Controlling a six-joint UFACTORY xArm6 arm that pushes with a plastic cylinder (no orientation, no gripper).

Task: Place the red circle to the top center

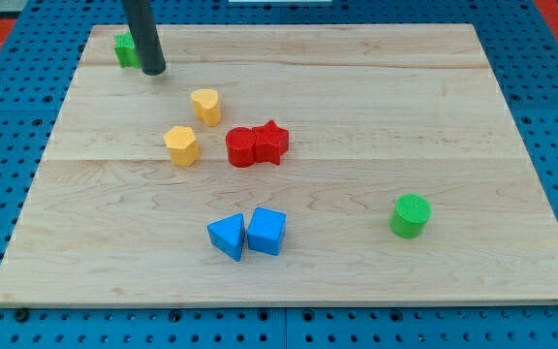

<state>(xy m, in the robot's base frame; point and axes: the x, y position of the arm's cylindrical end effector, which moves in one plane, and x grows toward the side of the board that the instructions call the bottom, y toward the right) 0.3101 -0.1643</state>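
Note:
The red circle [242, 147] lies near the middle of the wooden board [434, 116], touching a red star [272, 142] on its right. My tip [153, 70] is at the board's top left, well up and left of the red circle. It stands just right of a green block [126, 48], whose shape is partly hidden by the rod.
Two yellow blocks lie left of the red pair: one [205, 106] above, one [181, 145] lower left. Two blue blocks [227, 237] [266, 231] touch each other near the bottom centre. A green cylinder [411, 215] stands at the lower right.

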